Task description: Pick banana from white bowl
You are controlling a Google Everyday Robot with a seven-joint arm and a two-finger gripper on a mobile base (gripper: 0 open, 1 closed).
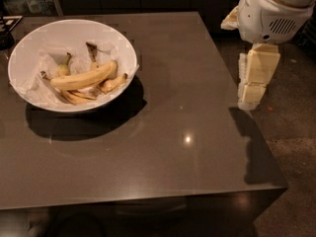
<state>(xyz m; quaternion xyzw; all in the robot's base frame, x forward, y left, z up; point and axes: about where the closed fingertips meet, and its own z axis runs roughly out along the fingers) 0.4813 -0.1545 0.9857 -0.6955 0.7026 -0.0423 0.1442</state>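
The white bowl [29, 43] sits on the dark table at the far left, lined with crumpled white paper. The banana [84, 76] lies across its middle, plump and pale yellow, with thinner bananas or peels with brown ends beside and under it. My gripper [252, 95] hangs from the white arm at the right edge of the table, far to the right of the bowl and above the tabletop. It holds nothing that I can see.
The dark grey table [168, 132] ends at its right edge just under the gripper and at a front edge near the bottom. A speckled floor [296, 147] lies to the right. Dark objects stand at the far left corner [7, 31].
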